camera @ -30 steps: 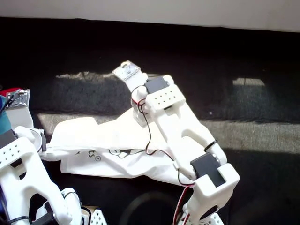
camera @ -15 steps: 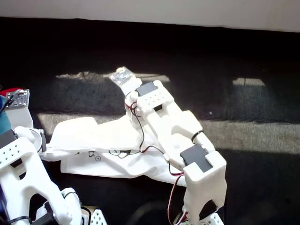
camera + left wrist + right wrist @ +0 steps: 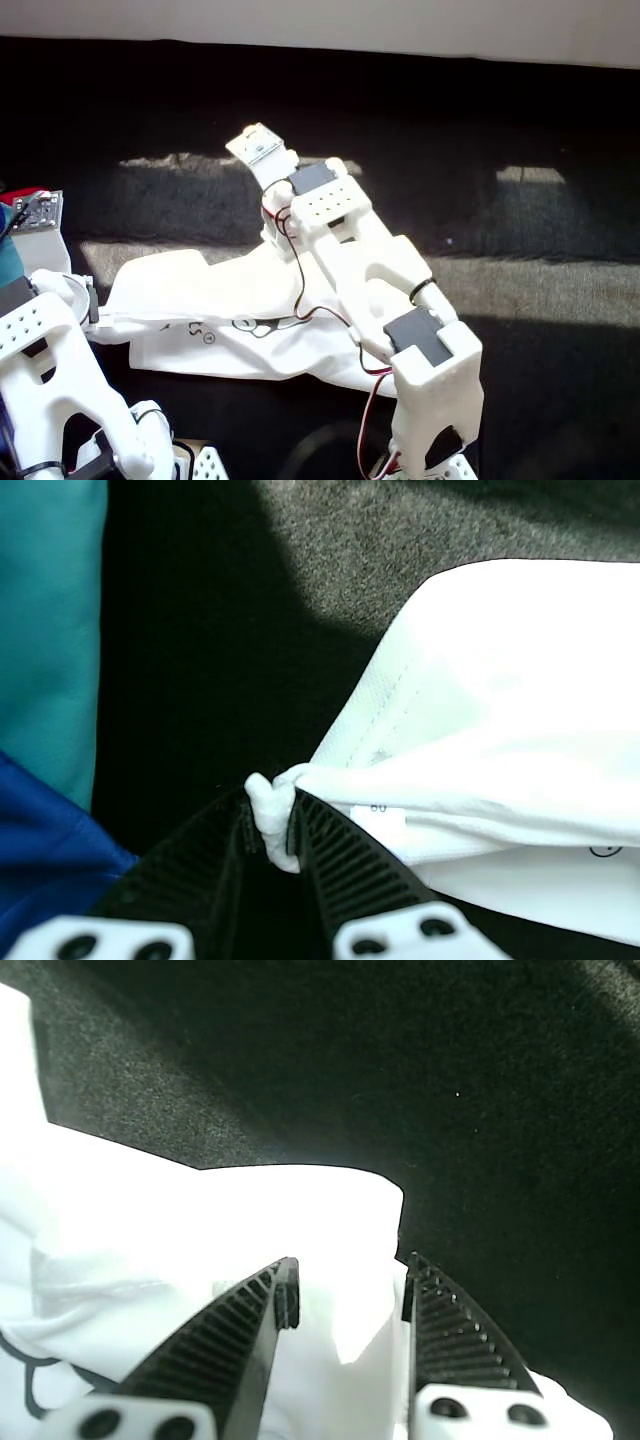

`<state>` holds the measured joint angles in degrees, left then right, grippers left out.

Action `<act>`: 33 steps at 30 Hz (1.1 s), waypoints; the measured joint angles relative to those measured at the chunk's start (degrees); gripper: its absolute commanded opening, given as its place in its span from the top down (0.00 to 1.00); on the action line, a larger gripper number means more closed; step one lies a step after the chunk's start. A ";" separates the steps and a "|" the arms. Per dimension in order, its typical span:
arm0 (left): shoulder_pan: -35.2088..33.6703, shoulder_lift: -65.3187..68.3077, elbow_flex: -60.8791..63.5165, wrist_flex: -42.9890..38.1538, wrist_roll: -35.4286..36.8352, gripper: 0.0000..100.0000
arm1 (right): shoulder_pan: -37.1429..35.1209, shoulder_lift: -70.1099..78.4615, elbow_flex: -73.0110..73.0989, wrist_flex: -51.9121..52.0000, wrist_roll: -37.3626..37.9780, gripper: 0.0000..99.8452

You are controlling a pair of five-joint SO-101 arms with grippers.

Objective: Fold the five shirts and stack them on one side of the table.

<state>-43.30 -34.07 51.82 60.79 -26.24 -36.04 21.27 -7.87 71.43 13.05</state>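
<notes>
A white shirt point(image 3: 200, 300) lies crumpled on the dark table, in front of the arms' bases. My left gripper point(image 3: 272, 825) is shut on a pinched bit of its hem, at the shirt's left end beside the left arm point(image 3: 40, 340). The right arm point(image 3: 350, 250) stretches over the shirt's middle. My right gripper point(image 3: 350, 1265) is open, its black ribbed fingers point(image 3: 250, 1325) straddling a raised fold of the white shirt point(image 3: 200, 1230) at its far edge. The fold sits between the fingers without being clamped.
Teal cloth point(image 3: 50, 630) and blue cloth point(image 3: 40, 850) lie close beside the left gripper; the teal cloth point(image 3: 8, 262) and a red patch point(image 3: 25, 193) show at the table's left edge. Dark table surface point(image 3: 520, 250) stretches right and behind the shirt.
The right arm has swung left and its gripper has dropped a little over the shirt's far edge. The left arm and the shirt have stayed put.
</notes>
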 measured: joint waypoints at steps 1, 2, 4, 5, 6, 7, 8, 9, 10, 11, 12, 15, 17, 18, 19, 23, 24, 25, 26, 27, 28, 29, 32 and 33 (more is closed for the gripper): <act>0.00 0.00 0.00 0.00 0.00 0.99 | 0.00 0.00 0.00 0.00 0.00 0.83; 0.00 0.00 0.00 0.00 0.00 0.99 | 0.00 0.00 0.00 0.00 0.00 0.83; 0.00 0.00 0.00 0.00 0.00 0.99 | 0.00 0.00 0.00 -0.18 0.00 0.85; 0.00 0.00 0.00 0.00 0.00 0.99 | 0.00 0.26 0.00 -0.53 0.00 0.87; 0.00 0.00 0.00 0.00 0.00 0.99 | 0.00 0.62 0.00 -0.70 0.00 0.89; 0.00 0.00 0.00 0.00 0.00 0.99 | 0.00 1.49 0.00 -0.79 0.00 0.92; 0.00 0.00 0.00 0.00 0.00 0.99 | 0.00 2.64 0.00 -0.79 0.26 0.95; 0.00 0.00 0.00 0.00 0.00 0.99 | 0.00 3.87 0.00 -0.88 0.97 0.99; 0.00 0.00 0.00 0.00 0.00 0.99 | 0.00 4.92 0.00 -1.05 1.58 1.00; 0.00 0.00 0.00 0.00 0.00 0.99 | 0.00 5.45 0.00 -1.14 1.93 0.99; 0.00 0.00 0.00 0.00 0.00 0.99 | 0.00 5.54 0.00 -1.14 2.02 0.99; 0.00 0.00 0.00 0.00 0.00 0.99 | 0.09 5.54 -1.85 -1.14 2.11 0.99; 0.00 0.00 0.00 0.00 0.00 0.99 | 0.79 5.54 -4.13 -0.44 1.76 0.99; 0.00 0.00 0.00 0.00 0.00 0.99 | 1.32 5.27 -5.36 0.26 1.49 0.99; 0.00 0.00 0.00 0.00 0.00 0.99 | 1.67 4.92 -6.59 1.41 1.49 0.99; 0.18 0.00 0.00 0.00 0.00 0.99 | 2.37 0.53 -10.46 6.95 1.41 0.99; 0.44 0.00 0.00 0.00 0.00 0.99 | 2.46 -0.88 -10.99 8.18 1.41 0.99; 0.79 0.00 0.00 0.00 0.00 0.99 | 2.55 -2.11 -11.16 9.49 1.41 0.99; 1.49 0.00 0.00 0.00 0.00 0.99 | 2.64 -3.08 -11.25 10.46 1.41 0.99; 2.11 0.00 0.00 0.00 0.00 0.99 | 2.73 -3.87 -11.25 11.25 1.41 0.99; 2.73 0.00 0.00 0.00 0.00 0.99 | 2.73 -4.13 -11.25 11.60 1.41 0.99; 3.43 0.00 0.00 0.00 0.00 0.99 | 2.81 -4.13 -11.34 11.78 1.41 0.98; 4.75 0.00 0.00 0.00 0.00 0.99 | 2.90 -3.96 -11.08 11.25 1.41 0.93; 4.92 0.00 0.00 0.00 0.00 0.99 | 2.90 -3.25 -10.90 10.37 1.41 0.94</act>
<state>-38.37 -34.07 51.82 60.79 -26.24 -33.14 18.02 -18.77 81.80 14.46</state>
